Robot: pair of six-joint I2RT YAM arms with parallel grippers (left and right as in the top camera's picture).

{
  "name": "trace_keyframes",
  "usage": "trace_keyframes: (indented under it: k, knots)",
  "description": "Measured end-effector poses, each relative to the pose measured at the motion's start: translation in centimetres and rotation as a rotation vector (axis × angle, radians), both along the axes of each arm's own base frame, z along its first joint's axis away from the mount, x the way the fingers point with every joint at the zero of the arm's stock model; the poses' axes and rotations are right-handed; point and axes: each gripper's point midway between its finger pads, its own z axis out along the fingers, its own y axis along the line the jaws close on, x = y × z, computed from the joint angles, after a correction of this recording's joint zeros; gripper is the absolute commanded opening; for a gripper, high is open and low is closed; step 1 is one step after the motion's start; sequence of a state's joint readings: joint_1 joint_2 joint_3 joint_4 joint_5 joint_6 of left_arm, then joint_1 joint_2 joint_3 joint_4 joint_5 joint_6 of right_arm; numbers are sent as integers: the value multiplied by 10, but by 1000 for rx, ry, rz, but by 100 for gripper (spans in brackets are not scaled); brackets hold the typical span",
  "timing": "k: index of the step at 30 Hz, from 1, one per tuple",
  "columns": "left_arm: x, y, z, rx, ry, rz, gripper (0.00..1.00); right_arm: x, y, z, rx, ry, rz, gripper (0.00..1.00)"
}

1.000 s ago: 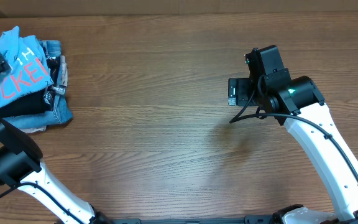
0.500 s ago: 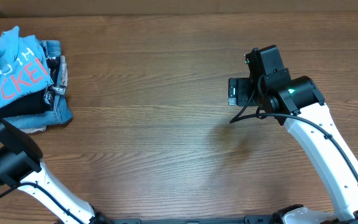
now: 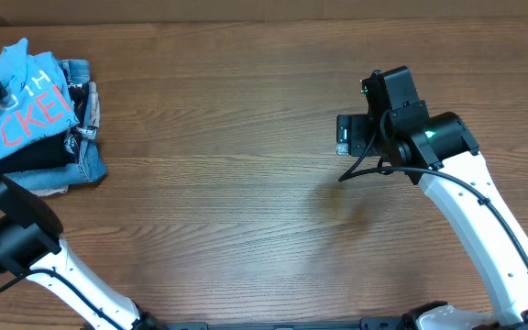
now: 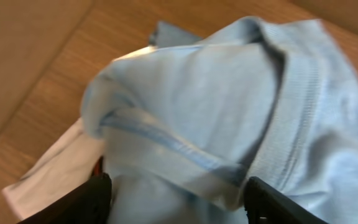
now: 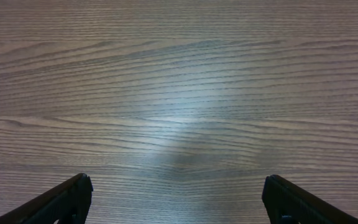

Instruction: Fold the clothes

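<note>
The wooden table [image 3: 246, 183] holds the sky-blue T-shirt [image 3: 26, 101] crumpled on folded garments [image 3: 85, 163] at its far left. The left gripper [image 4: 176, 200] has its fingers spread wide around a fold of the shirt. The right gripper [image 5: 178, 200] gapes empty over the tabletop.

White arm shells [image 3: 470, 211], black joints [image 3: 12, 234], black cable [image 3: 360, 168], green light [image 3: 428, 136]; right tool [image 5: 176, 182] black.

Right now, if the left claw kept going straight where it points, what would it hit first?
The light blue T-shirt: the left claw points right into its folds, fingers spread either side. How near it is, is hard to judge.
</note>
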State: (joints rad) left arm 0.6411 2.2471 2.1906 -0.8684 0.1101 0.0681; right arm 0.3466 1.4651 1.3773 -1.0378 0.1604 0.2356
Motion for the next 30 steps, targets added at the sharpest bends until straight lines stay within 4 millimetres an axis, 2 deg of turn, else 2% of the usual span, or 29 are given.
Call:
trace_keyframes:
  k: [6, 9, 12, 18, 30]
  knots:
    - [19, -8, 13, 4, -79, -64, 79, 0, 0, 0, 0, 2, 0, 92]
    - [25, -16, 18, 12, -89, -101, 70, 0, 0, 0, -1, 2, 0, 92]
    - [27, -29, 17, 18, -69, -161, 56, 0, 0, 0, -1, 2, 1, 92]
    - [31, -46, 13, 50, -29, -255, 59, -1, 0, 0, -1, 3, 1, 92]
    - [23, -29, 10, 138, 40, -210, 56, -1, 0, -1, -2, 5, 0, 92]
